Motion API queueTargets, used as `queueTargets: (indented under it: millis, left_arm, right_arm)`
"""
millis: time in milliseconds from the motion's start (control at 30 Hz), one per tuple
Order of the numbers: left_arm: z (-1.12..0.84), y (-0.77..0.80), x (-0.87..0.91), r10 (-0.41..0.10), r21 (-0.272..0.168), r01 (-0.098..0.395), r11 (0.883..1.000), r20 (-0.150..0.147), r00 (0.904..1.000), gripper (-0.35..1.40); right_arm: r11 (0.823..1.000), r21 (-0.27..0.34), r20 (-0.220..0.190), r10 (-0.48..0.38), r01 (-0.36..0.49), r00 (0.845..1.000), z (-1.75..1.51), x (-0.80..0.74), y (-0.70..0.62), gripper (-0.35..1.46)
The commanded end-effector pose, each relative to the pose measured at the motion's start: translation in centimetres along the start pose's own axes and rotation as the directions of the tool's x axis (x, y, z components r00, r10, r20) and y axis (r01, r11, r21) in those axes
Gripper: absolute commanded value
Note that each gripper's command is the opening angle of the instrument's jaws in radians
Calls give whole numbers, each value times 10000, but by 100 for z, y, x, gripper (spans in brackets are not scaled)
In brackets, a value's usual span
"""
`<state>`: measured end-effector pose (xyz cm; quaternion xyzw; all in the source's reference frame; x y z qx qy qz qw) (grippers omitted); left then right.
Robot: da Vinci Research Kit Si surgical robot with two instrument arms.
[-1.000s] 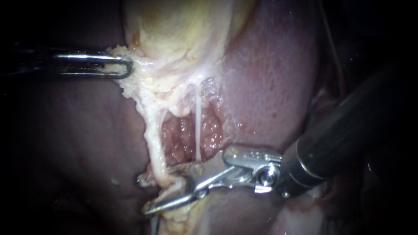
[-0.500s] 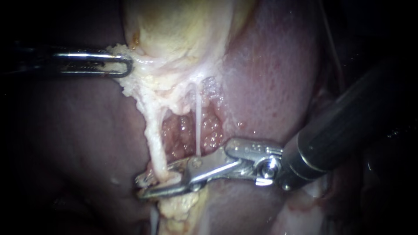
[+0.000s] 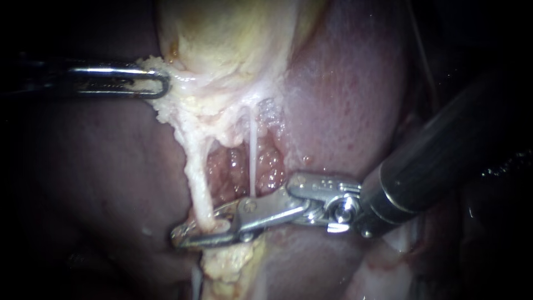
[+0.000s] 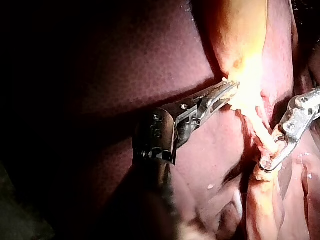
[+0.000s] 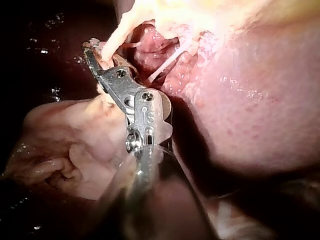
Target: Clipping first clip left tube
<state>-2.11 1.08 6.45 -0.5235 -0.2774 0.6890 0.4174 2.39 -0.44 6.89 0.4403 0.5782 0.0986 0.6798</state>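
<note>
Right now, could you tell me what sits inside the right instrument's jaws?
The left tube, clamped from both sides by the right instrument. Anything else held there is hidden behind the jaws themselves.

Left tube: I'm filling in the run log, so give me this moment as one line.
right instrument: shut on left tube | left instrument: shut on gallbladder edge

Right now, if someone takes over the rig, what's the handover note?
Left instrument: slim steel jaws shut on pale fatty tissue under the yellowish gallbladder.
Right instrument: steel jaws shut low on the thick pale left tube; thin white right tube lies outside them.
Done: tube caught.
To do: no clip visible yet; confirm it seats, then open and withdraw.
</note>
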Motion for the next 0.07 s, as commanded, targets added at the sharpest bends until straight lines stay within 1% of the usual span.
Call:
queueTargets:
  millis: [33,67]
  left_arm:
    - [0,0,0,-2,2,2,10000,-1,10000,-35]
    - [0,0,0,-1,0,1,10000,-1,10000,-35]
  right_arm:
    - [10000,6,1,-5,5,10000,0,0,0,-35]
    - [10000,5,2,-6,6,10000,0,-1,0,-35]
